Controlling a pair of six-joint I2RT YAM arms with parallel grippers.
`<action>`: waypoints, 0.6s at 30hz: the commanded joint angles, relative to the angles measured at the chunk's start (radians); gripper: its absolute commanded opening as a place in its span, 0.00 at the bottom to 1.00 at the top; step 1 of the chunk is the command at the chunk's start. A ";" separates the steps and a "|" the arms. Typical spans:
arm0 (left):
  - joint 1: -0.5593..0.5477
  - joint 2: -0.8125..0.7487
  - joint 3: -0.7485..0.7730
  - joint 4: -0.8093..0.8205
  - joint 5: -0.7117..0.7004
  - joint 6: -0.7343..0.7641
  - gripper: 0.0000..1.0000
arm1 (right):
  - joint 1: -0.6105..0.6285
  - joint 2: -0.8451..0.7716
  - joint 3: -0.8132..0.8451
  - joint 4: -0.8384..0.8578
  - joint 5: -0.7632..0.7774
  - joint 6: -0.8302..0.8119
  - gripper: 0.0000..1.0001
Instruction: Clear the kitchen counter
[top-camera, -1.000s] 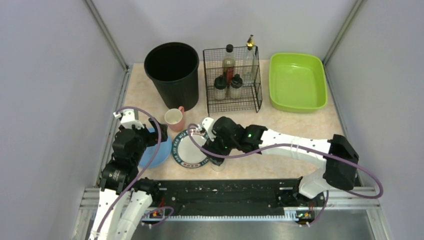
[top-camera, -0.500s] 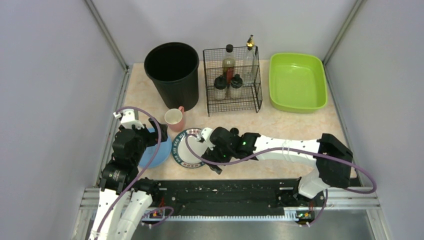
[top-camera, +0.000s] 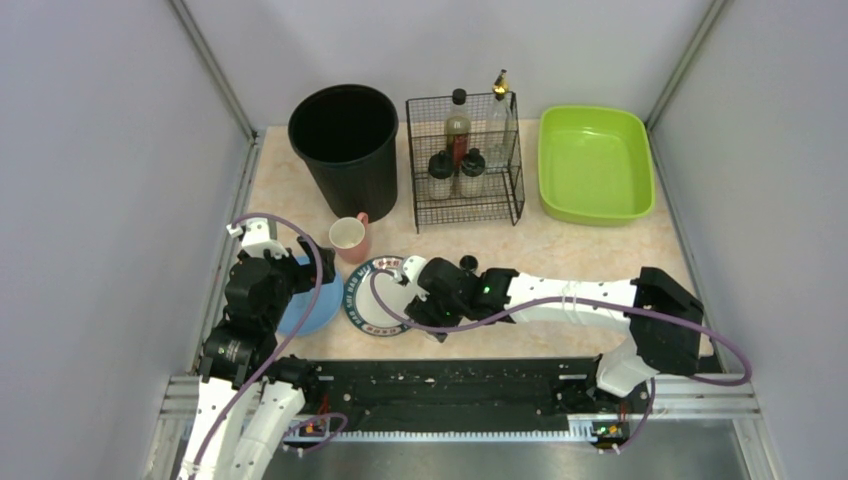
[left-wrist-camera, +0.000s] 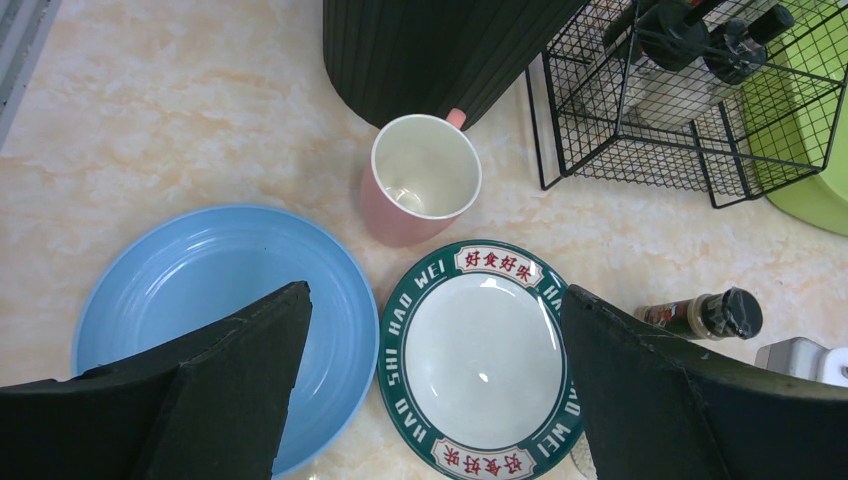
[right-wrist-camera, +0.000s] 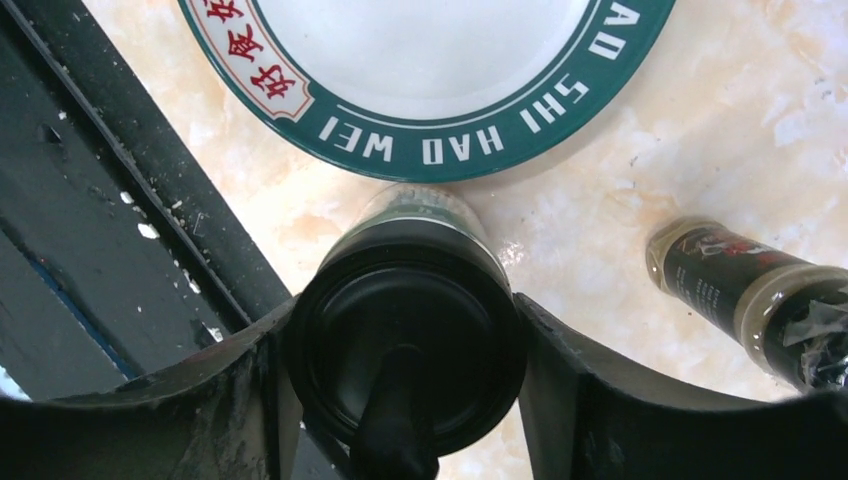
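Note:
The beige kitchen counter (top-camera: 580, 245) carries a blue plate (top-camera: 318, 305), a green-rimmed white plate (top-camera: 375, 310) and a pink mug (top-camera: 348, 238). My left gripper (top-camera: 296, 265) is open and empty above the two plates (left-wrist-camera: 435, 295). My right gripper (top-camera: 437, 325) is low at the front edge of the green-rimmed plate (right-wrist-camera: 430, 60). Its fingers (right-wrist-camera: 560, 370) press both sides of an upright black-lidded shaker jar (right-wrist-camera: 400, 300). A small spice bottle (right-wrist-camera: 745, 290) stands upright just right of the jar; it also shows in the left wrist view (left-wrist-camera: 700, 315).
A black bin (top-camera: 345, 140) stands at the back left. A wire rack (top-camera: 465, 165) holding bottles and shakers is beside it. A lime-green tray (top-camera: 595, 165) is at the back right. The black rail (top-camera: 450, 385) runs along the front edge, close to the jar.
My right gripper has come down and slightly left over the shaker jar, which now sits between its fingers and is hidden in the top view. The left arm has not moved.

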 joint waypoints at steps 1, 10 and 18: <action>-0.002 -0.013 -0.001 0.010 0.010 0.007 0.99 | 0.016 -0.013 0.035 0.012 0.040 0.006 0.60; -0.002 -0.013 -0.001 0.011 0.012 0.007 0.99 | 0.015 -0.079 0.088 -0.003 0.080 -0.003 0.23; -0.002 -0.009 -0.003 0.013 0.019 0.007 0.99 | 0.014 -0.131 0.239 -0.049 0.259 -0.033 0.00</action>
